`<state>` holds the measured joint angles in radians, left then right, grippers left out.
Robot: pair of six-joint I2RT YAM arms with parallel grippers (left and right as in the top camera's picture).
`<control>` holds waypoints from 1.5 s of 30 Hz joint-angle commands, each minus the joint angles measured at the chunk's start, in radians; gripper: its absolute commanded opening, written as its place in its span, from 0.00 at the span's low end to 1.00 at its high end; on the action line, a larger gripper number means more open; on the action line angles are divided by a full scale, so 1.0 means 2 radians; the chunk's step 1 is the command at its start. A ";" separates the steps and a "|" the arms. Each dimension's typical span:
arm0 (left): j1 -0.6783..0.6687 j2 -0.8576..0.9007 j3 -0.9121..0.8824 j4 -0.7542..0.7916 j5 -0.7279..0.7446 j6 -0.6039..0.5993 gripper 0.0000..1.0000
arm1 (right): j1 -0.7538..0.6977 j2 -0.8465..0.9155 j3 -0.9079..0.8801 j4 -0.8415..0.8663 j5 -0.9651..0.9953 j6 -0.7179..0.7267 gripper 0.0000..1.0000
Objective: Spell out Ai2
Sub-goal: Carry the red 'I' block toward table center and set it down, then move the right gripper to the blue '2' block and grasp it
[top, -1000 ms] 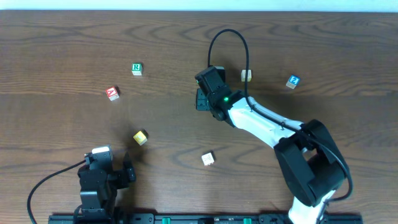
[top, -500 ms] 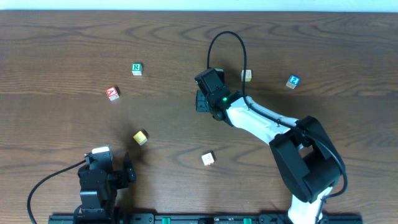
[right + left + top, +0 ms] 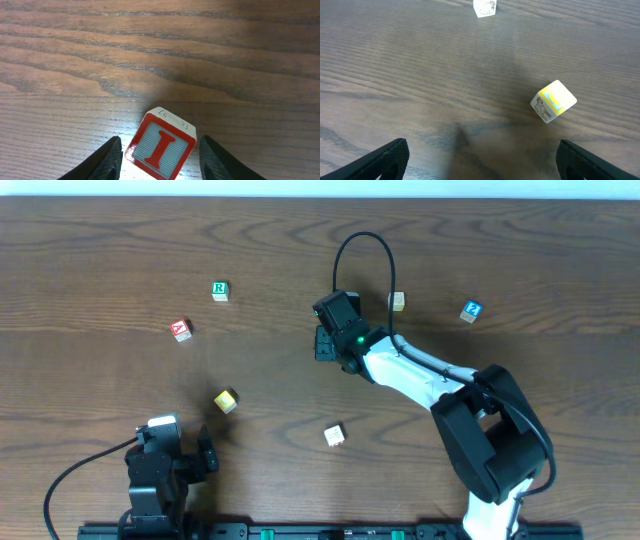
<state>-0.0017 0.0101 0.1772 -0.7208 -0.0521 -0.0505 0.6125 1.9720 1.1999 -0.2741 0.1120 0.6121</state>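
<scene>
My right gripper point(image 3: 322, 341) is at mid-table, and its body hides the block beneath it in the overhead view. In the right wrist view the gripper point(image 3: 160, 157) is open. A red-framed "I" block point(image 3: 161, 145) sits tilted between its fingers, with a gap on each side. The red "A" block point(image 3: 180, 330) lies at the left. The blue "2" block point(image 3: 471, 311) lies at the back right. My left gripper point(image 3: 205, 457) is open and empty near the front edge. In the left wrist view it point(image 3: 480, 162) is just short of a yellow block point(image 3: 553, 101).
A green "R" block point(image 3: 220, 290) lies at the back left. The yellow block point(image 3: 226, 401) is left of centre, a white block point(image 3: 335, 435) is in front of centre and a beige block point(image 3: 397, 301) is behind the right arm. A pale block point(image 3: 484, 7) shows far off in the left wrist view.
The right arm's elbow and forearm have shifted slightly left, while its gripper stays at almost the same spot. The left arm has not moved.
</scene>
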 commanded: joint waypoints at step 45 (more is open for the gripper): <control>0.001 -0.003 -0.008 -0.005 0.000 0.005 0.95 | -0.004 0.005 -0.002 0.028 -0.020 -0.058 0.54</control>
<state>-0.0017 0.0101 0.1768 -0.7208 -0.0521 -0.0505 0.6125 1.9720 1.1999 -0.2207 0.0837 0.5182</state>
